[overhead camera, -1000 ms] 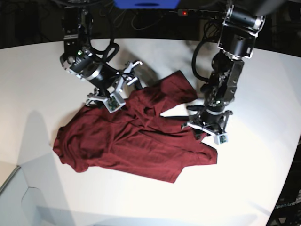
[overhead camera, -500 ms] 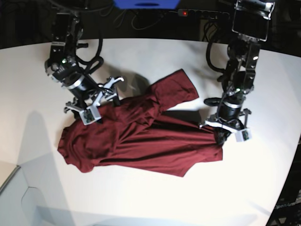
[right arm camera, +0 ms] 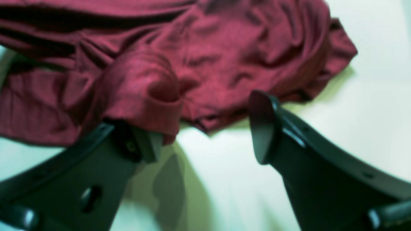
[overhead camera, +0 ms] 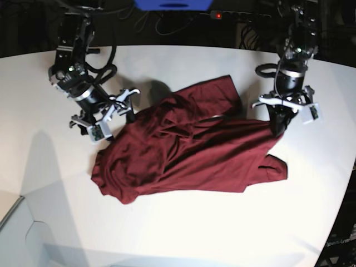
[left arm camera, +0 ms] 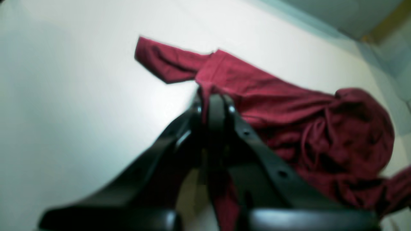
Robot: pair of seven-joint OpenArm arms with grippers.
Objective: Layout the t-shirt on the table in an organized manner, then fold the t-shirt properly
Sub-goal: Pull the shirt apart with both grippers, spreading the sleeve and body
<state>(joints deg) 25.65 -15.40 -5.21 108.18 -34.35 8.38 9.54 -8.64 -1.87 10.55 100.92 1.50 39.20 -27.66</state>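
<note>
The maroon t-shirt (overhead camera: 189,150) lies crumpled across the middle of the white table (overhead camera: 178,233), one sleeve (overhead camera: 214,92) pointing to the back. On the base view's right, my left gripper (overhead camera: 276,129) is shut on the shirt's right edge and lifts it a little. Its wrist view shows the black fingers (left arm camera: 221,106) pinching cloth of the t-shirt (left arm camera: 289,106) in my left gripper (left arm camera: 212,96). My right gripper (overhead camera: 121,105) stands open at the shirt's left edge. In its wrist view, a fold of the t-shirt (right arm camera: 144,93) drapes over one fingertip of my right gripper (right arm camera: 205,138).
Behind the table is a dark background with cables, a blue object (overhead camera: 172,4) and a red light (overhead camera: 218,15). The table's curved edge (overhead camera: 336,222) runs down the right. A pale panel (overhead camera: 22,233) sits at the lower left corner.
My left gripper closed on the shirt's edge and pulled it right and toward the back, dragging the shirt rightward. My right gripper drew back to the left, staying open.
</note>
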